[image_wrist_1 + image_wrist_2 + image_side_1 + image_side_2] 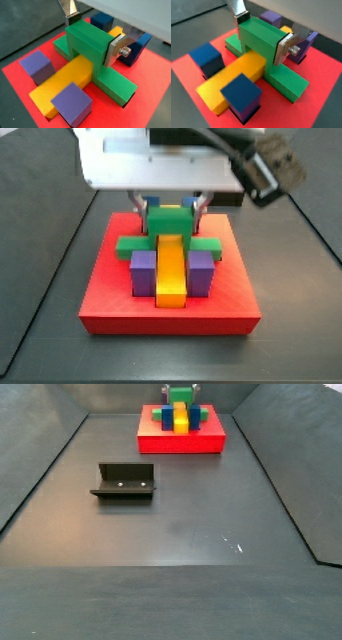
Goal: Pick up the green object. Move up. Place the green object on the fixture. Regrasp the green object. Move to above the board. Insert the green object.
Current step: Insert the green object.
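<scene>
The green object (pixel 87 42) stands on the red board (pixel 20 75), its notch straddling the long yellow bar (pixel 63 82) and its low arms lying flat on the board. My gripper (pixel 93 36) is over the board, with one silver finger on each side of the piece's raised top and the pads against it. Both wrist views show this; in the other one the gripper (pixel 263 36) grips the green object (pixel 261 40) the same way. In a side view the green object (pixel 170 223) sits at the board's (pixel 167 318) middle under the gripper (pixel 170 208).
Two blue blocks (pixel 208 57) (pixel 241 92) and two purple blocks (pixel 37 65) (pixel 72 102) stand on the board beside the yellow bar. The fixture (pixel 123 482) stands on the dark floor, well away from the board (pixel 181 444). Dark walls ring the floor.
</scene>
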Available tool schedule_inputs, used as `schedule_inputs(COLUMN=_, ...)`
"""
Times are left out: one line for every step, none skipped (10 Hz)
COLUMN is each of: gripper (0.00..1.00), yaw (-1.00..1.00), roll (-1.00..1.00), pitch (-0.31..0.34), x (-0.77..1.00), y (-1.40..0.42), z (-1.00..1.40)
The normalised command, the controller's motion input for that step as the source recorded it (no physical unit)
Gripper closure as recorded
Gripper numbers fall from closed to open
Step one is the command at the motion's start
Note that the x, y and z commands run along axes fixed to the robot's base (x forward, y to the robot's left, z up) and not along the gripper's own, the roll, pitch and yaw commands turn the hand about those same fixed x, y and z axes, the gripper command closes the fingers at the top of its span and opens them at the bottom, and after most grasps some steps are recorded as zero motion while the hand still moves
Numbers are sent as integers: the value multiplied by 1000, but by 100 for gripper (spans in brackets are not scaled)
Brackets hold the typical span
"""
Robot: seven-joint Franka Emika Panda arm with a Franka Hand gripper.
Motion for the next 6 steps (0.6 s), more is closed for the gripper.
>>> schedule_inputs(gripper=100, yaw=0, roll=0, pitch=0, x=154, y=-69, z=-654)
schedule_inputs(gripper=100, yaw=0, roll=0, pitch=0, x=194, y=-77, z=-666)
schedule_inputs(gripper=100, yaw=0, roll=6, pitch=0, x=160, y=-69, z=-706)
schedule_inputs(gripper=100, yaw=0, roll=0, pitch=0, x=123, y=-97, z=-680)
schedule_inputs(gripper=100, yaw=0, roll=34, pitch=0, x=0, y=0, z=0)
schedule_inputs(gripper=100, yaw=0, roll=0, pitch=0, x=0, y=0, z=0)
